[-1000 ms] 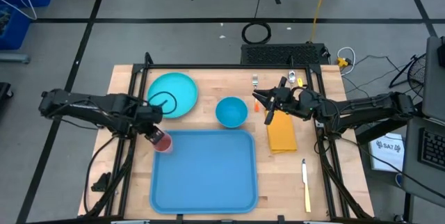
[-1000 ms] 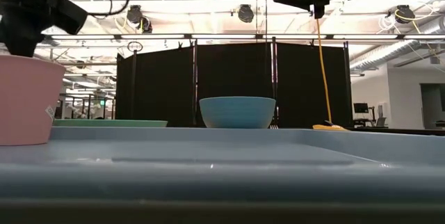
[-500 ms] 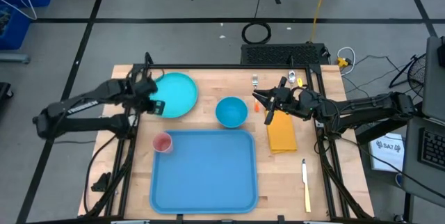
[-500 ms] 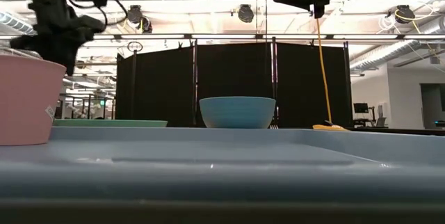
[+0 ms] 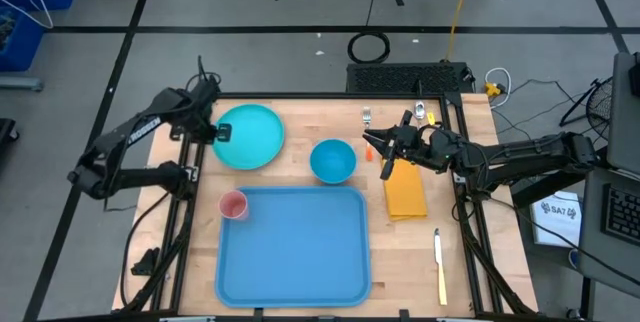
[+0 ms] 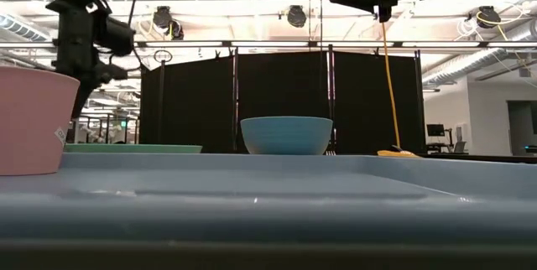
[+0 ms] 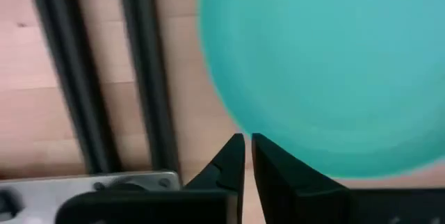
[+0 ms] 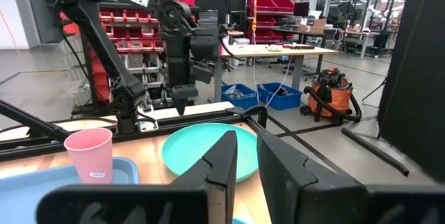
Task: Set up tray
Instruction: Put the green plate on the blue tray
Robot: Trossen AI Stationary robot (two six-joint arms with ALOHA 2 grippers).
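The light-blue tray (image 5: 292, 252) lies at the table's near middle. A pink cup (image 5: 233, 205) stands upright in its far left corner. My left gripper (image 5: 217, 132) points down above the left rim of the round teal plate (image 5: 250, 135). It is shut and clear of the plate, as the low view shows (image 6: 80, 112). My right gripper (image 5: 388, 160) waits level above the table, between the blue bowl (image 5: 333, 160) and the yellow napkin (image 5: 405, 194). It is slightly open and holds nothing.
A knife (image 5: 440, 264) lies near the right edge, in front of the napkin. Small utensils (image 5: 367, 116) lie at the far edge. Black frame rails (image 5: 185, 212) run along the table's left and right sides. The bowl stands between the plate and the napkin.
My left gripper has let go of the pink cup, which stays upright in the tray's far left corner. It has swung toward the far edge to the teal plate's left rim, rolled about its own axis, and shut its fingers.
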